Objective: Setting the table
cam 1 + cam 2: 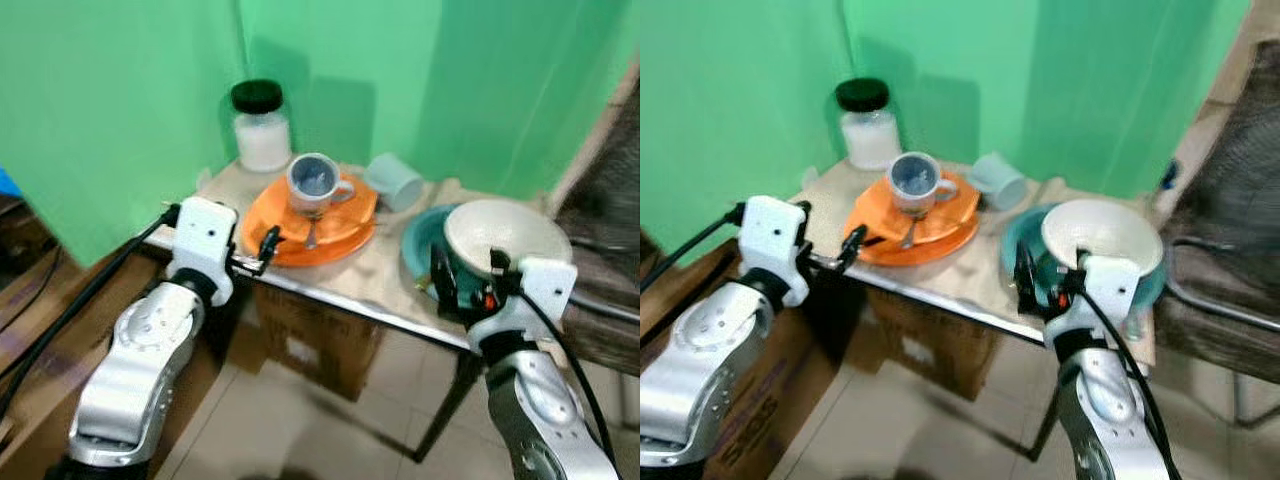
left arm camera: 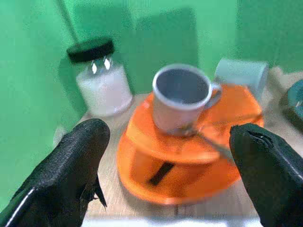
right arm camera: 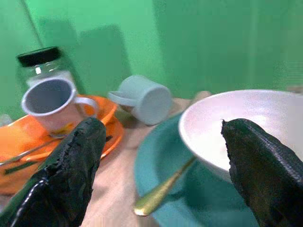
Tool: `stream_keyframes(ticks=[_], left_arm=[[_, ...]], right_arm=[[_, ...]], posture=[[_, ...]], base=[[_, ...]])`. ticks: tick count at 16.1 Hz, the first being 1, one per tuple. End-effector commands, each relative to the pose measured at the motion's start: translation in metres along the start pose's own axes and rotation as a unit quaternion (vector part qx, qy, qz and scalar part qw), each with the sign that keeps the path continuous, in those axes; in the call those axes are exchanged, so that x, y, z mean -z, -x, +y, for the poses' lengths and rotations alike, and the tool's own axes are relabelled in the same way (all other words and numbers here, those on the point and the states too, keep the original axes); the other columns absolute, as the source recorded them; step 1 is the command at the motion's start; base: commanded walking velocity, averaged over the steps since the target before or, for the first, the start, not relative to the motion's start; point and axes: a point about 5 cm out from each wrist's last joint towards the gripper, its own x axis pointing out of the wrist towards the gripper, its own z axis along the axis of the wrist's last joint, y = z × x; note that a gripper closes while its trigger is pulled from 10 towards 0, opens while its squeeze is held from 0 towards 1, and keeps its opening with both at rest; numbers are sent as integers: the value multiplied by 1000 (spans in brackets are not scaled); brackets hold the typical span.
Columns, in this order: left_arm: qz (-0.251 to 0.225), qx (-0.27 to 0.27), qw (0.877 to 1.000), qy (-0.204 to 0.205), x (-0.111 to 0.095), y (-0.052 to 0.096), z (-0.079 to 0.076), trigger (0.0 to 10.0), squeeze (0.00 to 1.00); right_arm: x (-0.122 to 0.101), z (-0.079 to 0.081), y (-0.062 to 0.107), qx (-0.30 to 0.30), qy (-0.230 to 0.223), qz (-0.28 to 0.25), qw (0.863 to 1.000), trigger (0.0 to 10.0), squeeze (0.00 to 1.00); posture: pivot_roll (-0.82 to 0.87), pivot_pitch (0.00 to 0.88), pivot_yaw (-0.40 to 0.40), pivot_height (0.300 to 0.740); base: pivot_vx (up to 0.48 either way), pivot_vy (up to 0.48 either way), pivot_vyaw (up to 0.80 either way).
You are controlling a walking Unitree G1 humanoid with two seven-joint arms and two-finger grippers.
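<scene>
Two stacked orange plates (image 1: 352,232) sit at the table's left end, carrying a grey cup (image 1: 315,180) and a spoon (image 1: 312,236). My left gripper (image 1: 265,250) is open at the table edge, just short of the plates' rim; in its wrist view the gripper (image 2: 170,142) frames the cup. A pale mug (image 1: 395,180) lies on its side behind them. To the right, a teal plate (image 1: 413,250) holds a white bowl (image 1: 505,235) and a gold spoon (image 3: 163,187). My right gripper (image 1: 445,285) is open at the front rim of the teal plate.
A black-lidded jar (image 1: 260,128) of white contents stands at the back left corner against the green curtain. A cardboard box (image 1: 310,340) sits under the metal-edged table (image 1: 380,285). A wicker chair (image 1: 1230,250) stands close on the right.
</scene>
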Motion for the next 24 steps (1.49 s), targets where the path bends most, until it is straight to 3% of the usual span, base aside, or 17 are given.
stream_keyframes(ticks=[1,6,9,13,15,18,19,20,21,23,24], left_arm=[[-13,-7,1000,-12,-7,3,2,10000,0],[-24,30,999,-25,-13,5,-9,10000,0],[-25,49,998,-31,-13,-3,-14,10000,0],[-18,64,997,-24,-8,1,-22,10000,0],[-18,71,997,-24,-7,0,-23,10000,0],[-25,97,994,-37,-9,-4,-25,10000,0],[-28,120,991,-42,-10,-5,-26,10000,0],[-34,153,987,-47,-11,-5,-29,10000,0],[-35,157,986,-47,-12,-5,-30,10000,0],[-27,202,978,-53,-11,-3,-31,10000,0],[-28,222,973,-49,-11,-2,-33,10000,0]], right_arm=[[-11,7,-3,-16,-10,-21,1000,10000,0],[-25,6,-10,-26,-36,-48,998,10000,0],[-23,9,-11,-45,-39,-46,997,10000,0],[-17,8,-11,-33,-46,-34,998,10000,0],[-23,4,-15,-35,-31,-43,998,10000,0],[-38,-4,-35,-55,7,-51,997,10000,0],[-41,-7,-49,-59,22,-45,997,10000,1000],[-43,-9,-67,-77,76,-29,994,10000,1000],[-43,-10,-69,-80,86,-26,993,10000,1000],[-41,-18,-97,-109,194,18,975,10000,1000],[-42,-25,-107,-118,220,36,968,10000,1000]], posture=[[75,0,33,740],[79,0,59,740],[81,0,53,740],[64,0,49,740],[60,0,45,740],[57,0,31,740],[61,0,18,740],[69,0,4,740],[69,0,4,740],[69,0,-11,740],[72,0,-21,740]], base=[[304,0,800],[305,0,564],[306,0,0],[307,0,0],[309,0,0],[81,0,0],[0,0,0],[0,0,0],[0,0,0],[0,0,0],[0,0,0]])
